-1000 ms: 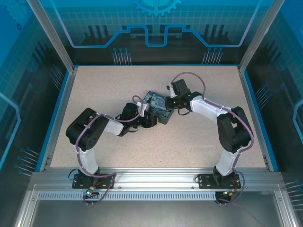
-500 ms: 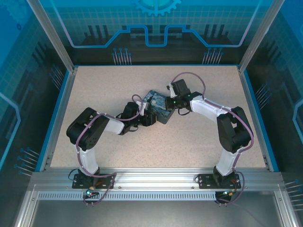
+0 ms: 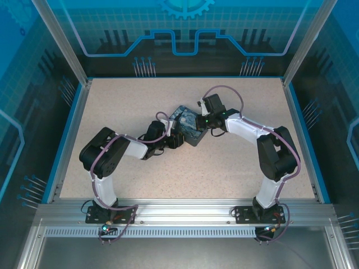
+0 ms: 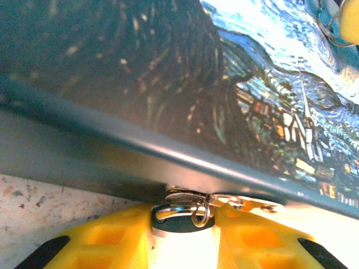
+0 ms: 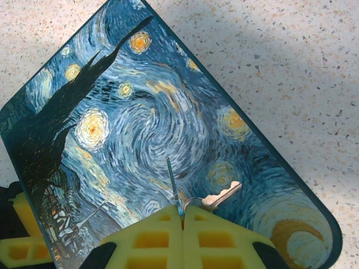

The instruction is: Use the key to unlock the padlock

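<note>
In the left wrist view we see the padlock (image 4: 180, 217) hanging at the tin's (image 4: 185, 84) side wall, just under the lid rim. It is a tiny dark body with a thin silvery shackle looped through a flat metal tab. It sits in shadow, so we cannot read its colour. Its lower part is cut off by the frame edge.

The left gripper (image 4: 184, 231) has its 2 yellow fingers (image 4: 112, 241) close on either side of the padlock. We cannot tell whether they press on it or only flank it.

The right gripper (image 5: 182, 213) has its pads pressed together, pinching the key (image 5: 223, 194) at its ring end. The key is small and silvery with a lobed head, and lies flat just over the starry lid. A thin blade (image 5: 173, 182) rises edge-on from the same pinch, and we cannot tell whether it is a 2nd key.

The tin rests on the speckled table (image 5: 280, 56), and its bulk lies between the key and the padlock.
</note>
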